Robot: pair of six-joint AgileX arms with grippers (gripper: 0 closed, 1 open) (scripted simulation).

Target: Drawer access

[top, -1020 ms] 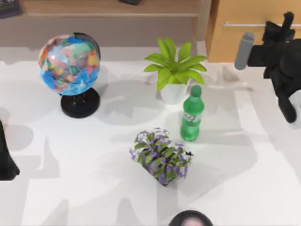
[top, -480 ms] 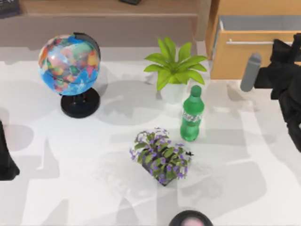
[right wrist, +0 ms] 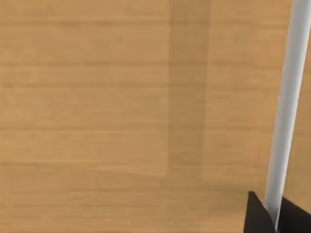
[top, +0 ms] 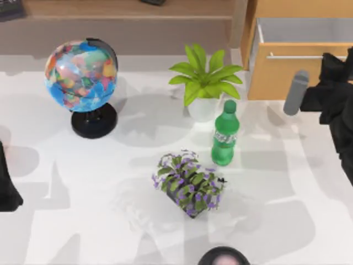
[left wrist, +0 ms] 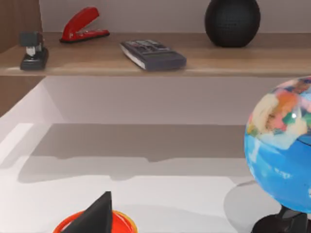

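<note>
Sliding further out since half a second ago, the drawer [top: 292,72] now shows more of its white-grey inside, and a second ago it was flush and closed. Its tan front sits at the table's far right corner, to the right of the green plant [top: 204,83], with the silver handle [top: 300,56] running across it. The right gripper [top: 337,62] is at the right end of that handle, having drawn back toward the table edge with the drawer. In the right wrist view the handle [right wrist: 286,111] crosses the wooden front [right wrist: 121,116] and passes between two dark fingertips [right wrist: 256,216], which sit narrow and close on either side of the bar, gripping it.

The left gripper [top: 6,185] is parked well to the left of the plant, at the table's left edge; I cannot tell how its fingers stand. One dark fingertip [left wrist: 95,216] shows in the left wrist view, over an orange-red ring [left wrist: 121,222].

Left of the plant stands the globe [top: 81,77] on its black base. Just in front of the plant and slightly right is the green bottle [top: 225,138], upright. In front of that, a pot of purple flowers [top: 188,183] lies tilted. Behind the plant runs the brown shelf [top: 127,11]; the left wrist view shows a red stapler [left wrist: 83,24], a calculator [left wrist: 153,53] and a black sphere [left wrist: 232,22] on it.
</note>
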